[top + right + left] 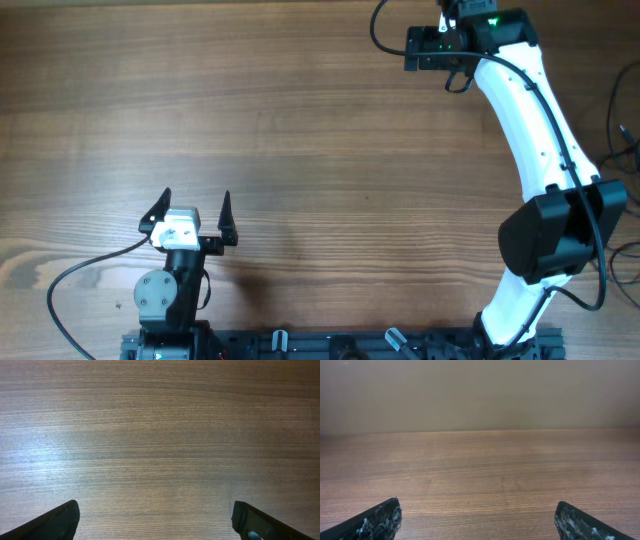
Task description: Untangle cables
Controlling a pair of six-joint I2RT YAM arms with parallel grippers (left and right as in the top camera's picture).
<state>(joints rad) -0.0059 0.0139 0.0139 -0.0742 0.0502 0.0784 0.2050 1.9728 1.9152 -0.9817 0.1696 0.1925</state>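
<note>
At the lower left of the overhead view, the left claw (195,200) sits over the bench (320,150). Its 2 fingers (375,521) are spread wide and released, with only bare wood grain between them. A thick black lead (80,272) curls out from beside that arm's claw.

Toward the top right, the right claw (437,48) hangs near the far edge of the overhead view on its white arm (530,130). In its wrist view the 2 fingers (50,522) are also splayed apart, gripping nothing, over plain wood.

Furthest right, thin black cords (618,130) cross the frame's edge just beside the right arm's elbow. They are well apart from both claws, nearer the right one. Whether they are the ones to untangle I cannot tell.
</note>
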